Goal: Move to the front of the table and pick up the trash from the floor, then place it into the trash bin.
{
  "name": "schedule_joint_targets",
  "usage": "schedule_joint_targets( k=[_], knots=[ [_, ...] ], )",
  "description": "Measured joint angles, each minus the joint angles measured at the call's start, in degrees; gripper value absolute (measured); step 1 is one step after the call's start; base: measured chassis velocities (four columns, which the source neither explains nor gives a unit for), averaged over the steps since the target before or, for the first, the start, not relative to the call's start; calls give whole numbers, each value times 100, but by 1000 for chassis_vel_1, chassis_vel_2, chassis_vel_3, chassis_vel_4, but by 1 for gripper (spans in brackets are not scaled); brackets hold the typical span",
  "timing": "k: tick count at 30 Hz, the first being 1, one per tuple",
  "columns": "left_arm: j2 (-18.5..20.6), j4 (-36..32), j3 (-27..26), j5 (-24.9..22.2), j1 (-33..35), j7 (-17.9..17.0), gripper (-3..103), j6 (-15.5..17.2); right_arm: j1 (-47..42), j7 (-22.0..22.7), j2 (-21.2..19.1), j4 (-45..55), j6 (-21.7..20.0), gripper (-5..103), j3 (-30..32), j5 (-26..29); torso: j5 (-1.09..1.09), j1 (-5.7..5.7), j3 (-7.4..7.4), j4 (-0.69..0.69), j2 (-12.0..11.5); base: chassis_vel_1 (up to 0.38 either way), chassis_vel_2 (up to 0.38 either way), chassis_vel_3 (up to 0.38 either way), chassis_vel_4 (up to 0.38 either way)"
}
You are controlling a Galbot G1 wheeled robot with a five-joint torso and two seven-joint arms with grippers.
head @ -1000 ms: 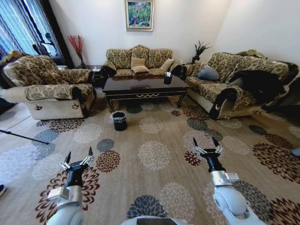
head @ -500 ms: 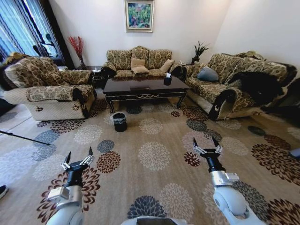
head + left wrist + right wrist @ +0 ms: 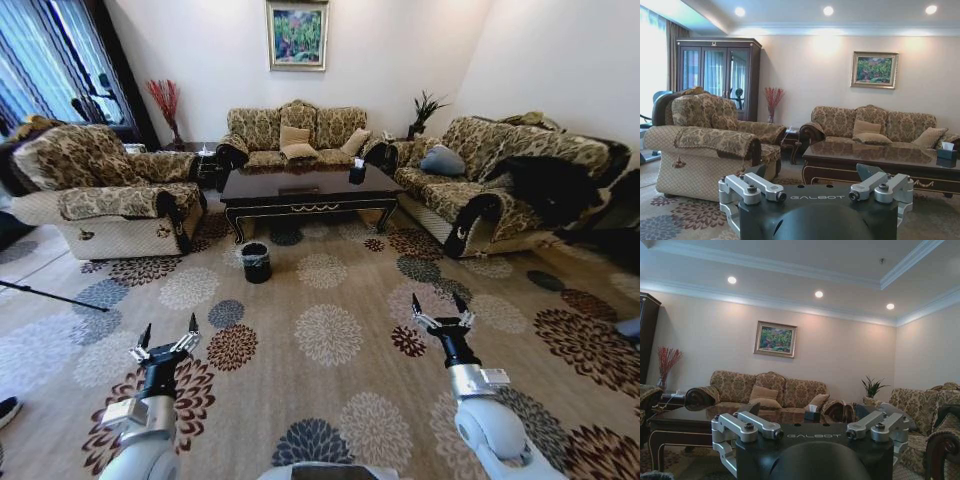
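Observation:
The table [image 3: 305, 186] of dark glossy wood stands mid-room, far ahead of me; it also appears as the table [image 3: 865, 156] in the left wrist view and the table [image 3: 685, 422] in the right wrist view. The trash bin [image 3: 256, 261], small, round and black with a grey liner, sits on the carpet before the table's left front corner. The trash is too small to tell apart from the patterned carpet. My left gripper [image 3: 170, 325] and right gripper [image 3: 438, 300] hang low in front of me, both open and empty, well short of the bin.
A patterned armchair [image 3: 110, 195] stands left, a sofa [image 3: 295, 130] behind the table, another sofa [image 3: 490, 175] right. A black tissue box [image 3: 357, 170] rests on the table. A thin black pole [image 3: 50, 295] lies on the floor at left. Flowered carpet [image 3: 330, 330] stretches between me and the bin.
The whole head view has shifted slightly, so the camera moved a little. Both arms hold the same pose with open grippers.

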Motion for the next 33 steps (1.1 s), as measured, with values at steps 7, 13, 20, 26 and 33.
schedule_joint_targets(
  k=[7,13,20,26,33],
  knots=[
    [0,0,0,0,0,0,100,0,0,0,0,0,0,100,0,0,0,95,124,0,218,0,0,0,0],
    [0,0,0,0,0,0,100,0,0,0,0,0,0,100,0,0,0,171,220,0,391,0,0,0,0],
    [0,0,0,0,0,0,100,0,0,0,0,0,0,100,0,0,0,262,336,0,597,0,0,0,0],
    [0,0,0,0,0,0,100,0,0,0,0,0,0,100,0,0,0,343,434,0,776,0,0,0,0],
    [0,0,0,0,0,0,100,0,0,0,0,0,0,100,0,0,0,414,506,0,920,0,0,0,0]
  ],
)
